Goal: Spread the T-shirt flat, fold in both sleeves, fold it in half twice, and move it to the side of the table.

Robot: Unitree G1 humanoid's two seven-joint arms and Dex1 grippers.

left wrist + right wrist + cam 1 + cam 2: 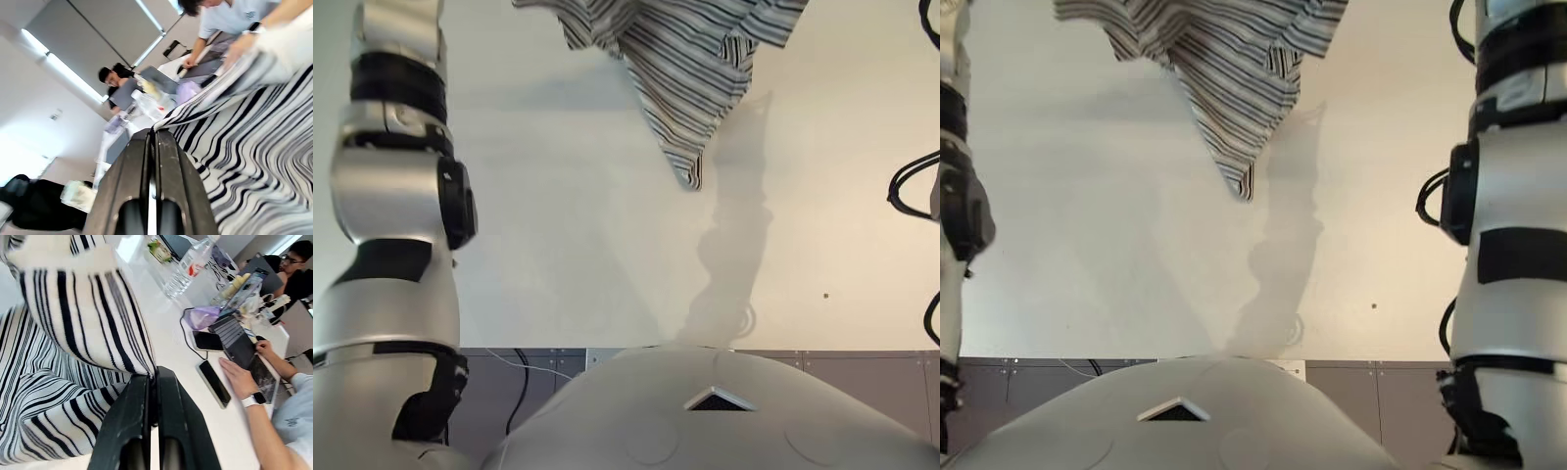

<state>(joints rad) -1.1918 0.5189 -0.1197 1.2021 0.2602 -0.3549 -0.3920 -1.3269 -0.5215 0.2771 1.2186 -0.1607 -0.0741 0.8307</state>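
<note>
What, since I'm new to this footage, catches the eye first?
The striped T-shirt hangs bunched in the air above the table, one corner dangling. The left gripper and right gripper are each shut on its cloth.

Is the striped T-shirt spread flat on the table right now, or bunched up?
Bunched, not spread: the T-shirt hangs crumpled over the table, casting a shadow, with the left gripper and right gripper shut on its fabric.

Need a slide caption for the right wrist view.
Right end effector shut on the striped T-shirt above the white table.
</note>
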